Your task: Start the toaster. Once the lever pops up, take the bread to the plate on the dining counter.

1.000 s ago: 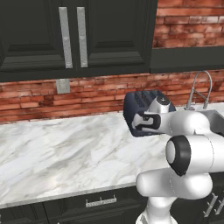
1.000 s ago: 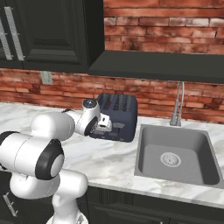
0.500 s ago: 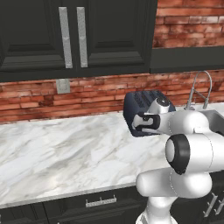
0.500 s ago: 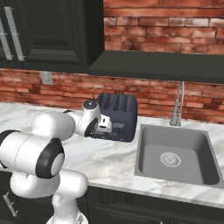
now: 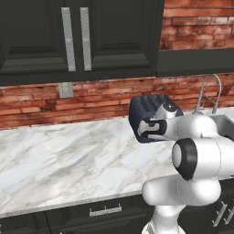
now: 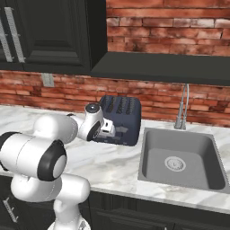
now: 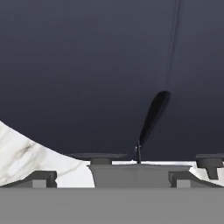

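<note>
Toaster first: the boxy dark navy-black toaster with rounded edges (image 5: 151, 109) stands on the white grey-veined marble worktop (image 5: 64, 160), at the back, close to the red brick wall (image 5: 100, 103). In the right base view the same toaster (image 6: 123, 117) shows dark slots along its top; whether any bread sits in them cannot be told. To the toaster's right in that view lies the grey rectangular sink basin (image 6: 179, 159), sunk into the worktop, with a round drain at its bottom and nothing else seen inside it. A thin curved metal tap (image 6: 183, 108) rises behind the basin.

The two-finger gripper (image 5: 142, 129) on the white arm is pressed up close against the front face of the toaster, low down, near the worktop. In the right base view the gripper (image 6: 116, 131) sits at the toaster's lower left front. The hand view looks straight at the toaster's dark wall (image 7: 87, 65), which is very near, with a dark slanted slit (image 7: 153, 114) running down it and a corner of marble at lower left. The small dark fingertips (image 7: 100, 157) stand far apart at the bottom of that view, so the jaws are spread wide with the toaster's grey lever showing between them; whether they touch the toaster cannot be told.

Black cabinets with silver bar handles (image 5: 75, 39) hang above the worktop.
</note>
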Motion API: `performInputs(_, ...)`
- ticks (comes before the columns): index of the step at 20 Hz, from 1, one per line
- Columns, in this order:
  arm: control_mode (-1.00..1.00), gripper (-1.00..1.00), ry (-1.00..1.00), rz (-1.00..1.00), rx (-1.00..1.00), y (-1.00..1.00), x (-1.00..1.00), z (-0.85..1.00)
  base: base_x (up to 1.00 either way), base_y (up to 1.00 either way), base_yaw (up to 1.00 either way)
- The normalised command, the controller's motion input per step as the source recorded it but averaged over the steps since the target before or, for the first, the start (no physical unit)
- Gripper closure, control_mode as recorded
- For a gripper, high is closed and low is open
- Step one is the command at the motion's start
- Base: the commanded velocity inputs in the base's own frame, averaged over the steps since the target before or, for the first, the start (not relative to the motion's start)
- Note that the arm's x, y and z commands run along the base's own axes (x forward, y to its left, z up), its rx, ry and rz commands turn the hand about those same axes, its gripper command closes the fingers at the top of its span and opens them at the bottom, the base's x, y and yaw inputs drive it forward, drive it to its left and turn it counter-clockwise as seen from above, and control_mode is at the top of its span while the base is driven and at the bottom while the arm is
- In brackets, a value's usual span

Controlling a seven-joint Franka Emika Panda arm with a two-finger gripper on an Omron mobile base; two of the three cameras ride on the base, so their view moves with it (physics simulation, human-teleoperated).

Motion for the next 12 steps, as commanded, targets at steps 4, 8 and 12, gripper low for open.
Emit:
performInputs(4,-1.0,-1.0,0.0,0.0,0.0,0.01,0.0,-0.46,0.0,0.0,0.0)
performInputs(8,-1.0,-1.0,0.0,0.0,0.0,0.09,0.0,-0.46,0.0,0.0,0.0)
performInputs(12,-1.0,-1.0,-0.01,0.0,0.0,0.03,0.0,-0.16,0.0,0.0,0.0)
